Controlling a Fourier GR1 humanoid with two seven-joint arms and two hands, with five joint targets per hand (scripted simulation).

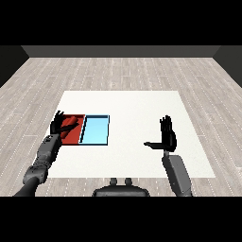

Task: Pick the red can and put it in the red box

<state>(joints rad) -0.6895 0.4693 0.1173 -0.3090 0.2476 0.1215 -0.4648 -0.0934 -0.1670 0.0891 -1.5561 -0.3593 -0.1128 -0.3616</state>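
Left hand over the red tray, right hand idling open.

The black left hand (58, 124) is hovering with relaxed, spread fingers, just at nine o'clock of the small red cylindrical can (70, 126), which is lying inside the flat red tray (72, 137). At three o'clock, touching it, is sitting the light blue tray (96, 132) on the white table (132, 106). Well apart, the right hand (166, 136) is hanging with straight fingers.

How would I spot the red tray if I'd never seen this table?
Look at the white table, near its left edge. Two flat trays lie side by side there; the red tray is the outer left one, under the left hand, unlike its light blue tray neighbour.
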